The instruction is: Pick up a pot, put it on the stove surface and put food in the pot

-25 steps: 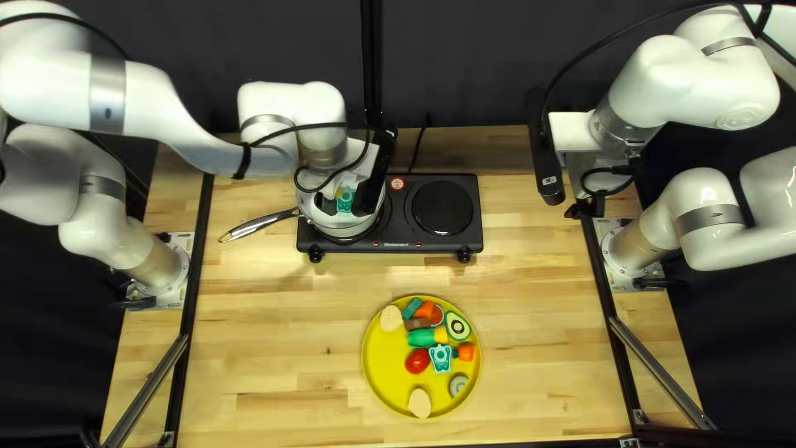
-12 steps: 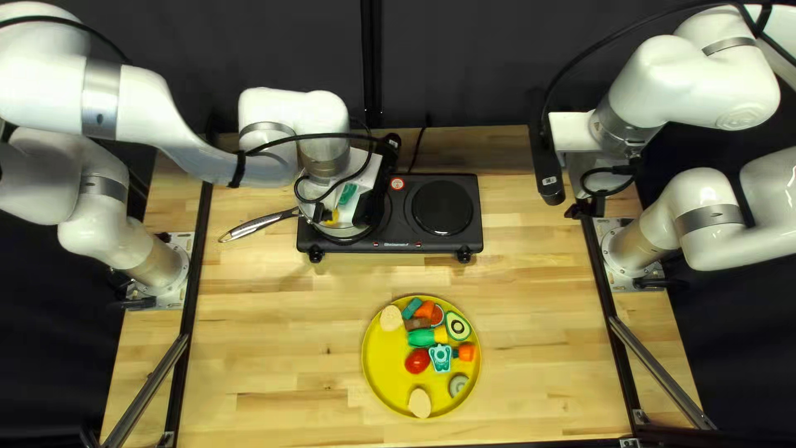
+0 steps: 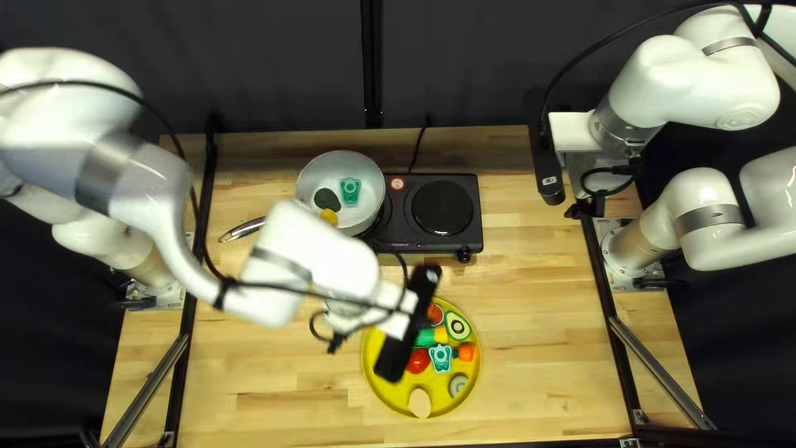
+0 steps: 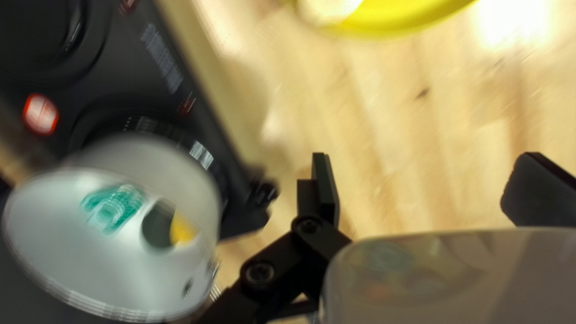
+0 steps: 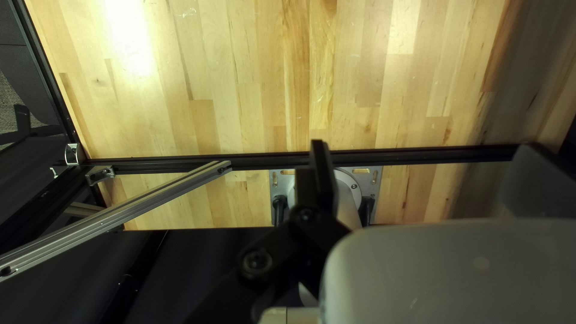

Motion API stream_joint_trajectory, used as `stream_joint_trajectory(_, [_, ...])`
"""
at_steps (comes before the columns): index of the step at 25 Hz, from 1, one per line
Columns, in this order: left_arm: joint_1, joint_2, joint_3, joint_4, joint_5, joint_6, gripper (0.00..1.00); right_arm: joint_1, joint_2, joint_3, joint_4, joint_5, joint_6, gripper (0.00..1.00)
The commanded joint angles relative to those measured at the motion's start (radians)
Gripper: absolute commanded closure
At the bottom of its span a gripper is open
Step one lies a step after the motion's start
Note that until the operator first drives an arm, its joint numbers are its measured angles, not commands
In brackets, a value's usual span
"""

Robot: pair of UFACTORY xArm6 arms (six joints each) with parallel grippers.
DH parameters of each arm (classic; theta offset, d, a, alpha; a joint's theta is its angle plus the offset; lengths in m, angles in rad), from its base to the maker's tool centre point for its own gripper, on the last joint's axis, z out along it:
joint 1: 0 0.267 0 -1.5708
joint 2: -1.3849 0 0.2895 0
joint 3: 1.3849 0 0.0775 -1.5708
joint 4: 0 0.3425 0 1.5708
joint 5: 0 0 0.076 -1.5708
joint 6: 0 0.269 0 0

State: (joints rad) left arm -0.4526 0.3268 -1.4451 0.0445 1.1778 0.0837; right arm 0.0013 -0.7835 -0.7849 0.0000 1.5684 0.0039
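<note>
Right, so the pot (image 3: 371, 207) is sitting on the left burner side of the black double hot plate (image 3: 401, 222), upper middle of the top left view, and inside it there's a teal piece (image 3: 351, 192), a dark green one (image 3: 327, 200) and a yellow one (image 3: 329, 217)! Over to the left gripper (image 3: 400, 309), above the yellow plate (image 3: 444, 400) at lower middle, fingers spread wide, nothing between them! Under it, a toy avocado half (image 3: 457, 327) and a red tomato (image 3: 418, 361) share that plate. And the right gripper (image 3: 580, 209), upper right, hangs beside the table's edge, fingers apart, gripping nothing!
</note>
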Motion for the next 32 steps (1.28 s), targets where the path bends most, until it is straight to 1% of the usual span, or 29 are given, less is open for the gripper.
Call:
stream_joint_trajectory(1, [-0.003, 0.141, -0.107, -0.020, -0.043, 0.046, 0.00, 0.000, 0.000, 0.000, 0.000, 0.000, 0.000, 0.00])
stream_joint_trajectory(3, [0.009, 0.203, -0.150, -0.025, -0.051, 0.057, 0.00, 0.000, 0.000, 0.000, 0.000, 0.000, 0.000, 0.00])
stream_joint_trajectory(5, [0.027, 0.239, -0.160, -0.024, -0.065, 0.074, 0.00, 0.000, 0.000, 0.000, 0.000, 0.000, 0.000, 0.00])
stream_joint_trajectory(7, [0.041, 0.253, -0.153, -0.014, -0.074, 0.082, 0.00, 0.000, 0.000, 0.000, 0.000, 0.000, 0.000, 0.00])
stream_joint_trajectory(11, [0.054, 0.279, -0.167, 0.017, -0.061, 0.078, 0.00, 0.000, 0.000, 0.000, 0.000, 0.000, 0.000, 0.00])
stream_joint_trajectory(13, [0.058, 0.279, -0.156, 0.032, -0.065, 0.078, 0.00, 0.000, 0.000, 0.000, 0.000, 0.000, 0.000, 0.00])
stream_joint_trajectory(14, [0.059, 0.275, -0.144, 0.037, -0.071, 0.078, 0.00, 0.000, 0.000, 0.000, 0.000, 0.000, 0.000, 0.00])
stream_joint_trajectory(17, [0.069, 0.222, -0.032, 0.065, -0.139, 0.070, 0.00, 0.000, 0.000, 0.000, 0.000, 0.000, 0.000, 0.00])
stream_joint_trajectory(20, [0.079, 0.177, 0.061, 0.091, -0.199, 0.057, 0.00, 0.000, 0.000, 0.000, 0.000, 0.000, 0.000, 0.00])
stream_joint_trajectory(22, [0.089, 0.159, 0.106, 0.105, -0.230, 0.052, 0.00, 0.000, 0.000, 0.000, 0.000, 0.000, 0.000, 0.00])
stream_joint_trajectory(32, [0.115, 0.145, 0.179, 0.147, -0.303, 0.039, 0.00, 0.000, 0.000, 0.000, 0.000, 0.000, 0.000, 0.00])
